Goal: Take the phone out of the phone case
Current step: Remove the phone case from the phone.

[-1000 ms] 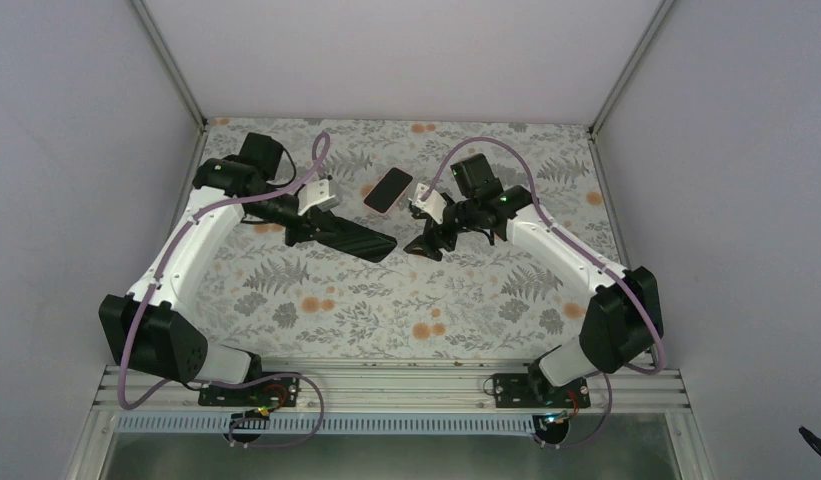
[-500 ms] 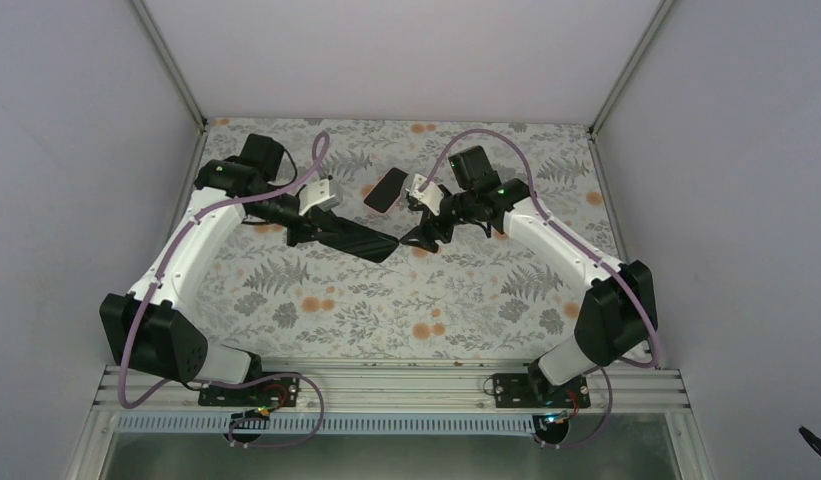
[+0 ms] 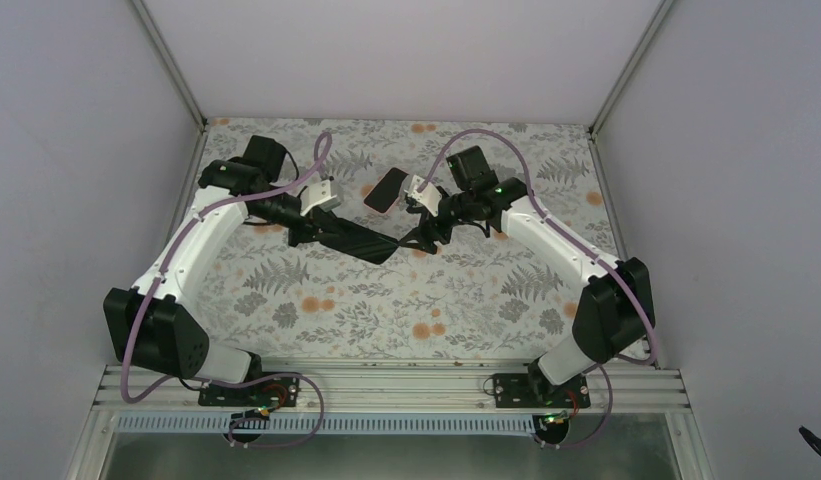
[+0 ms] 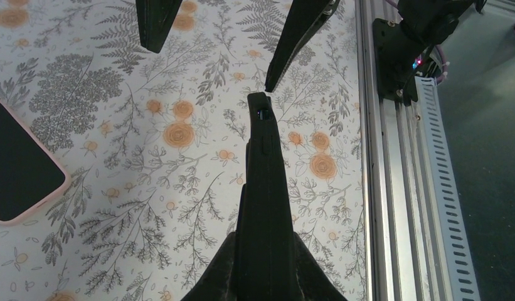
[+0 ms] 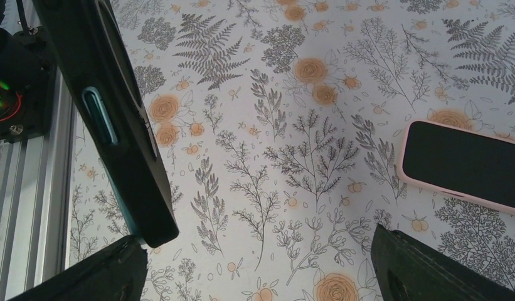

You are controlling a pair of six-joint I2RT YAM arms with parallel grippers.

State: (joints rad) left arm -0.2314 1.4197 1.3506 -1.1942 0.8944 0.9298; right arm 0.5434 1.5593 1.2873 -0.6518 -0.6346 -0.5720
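Hidden: I see the dark handset [image 4: 262, 188] edge-on in the wrist views, so its face is unreadable there. Both wrist views crop the phone case [image 5: 403, 160].
Change: my right gripper [image 3: 418, 238] has hardly moved, still at the handset's free tip. The phone [image 3: 389, 189] has not shifted.
Pose: left gripper [image 3: 321, 232] clamps the handset above the table [image 3: 436, 300]. Right jaws are wide, astride its tip; I cannot tell whether they touch.
Task item: phone lies screen-up in its case, far side, between both wrists.

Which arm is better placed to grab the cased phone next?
Right, probably. The right end effector is open; the left end effector is shut on a black handset, so can't grasp the phone in its phone case.
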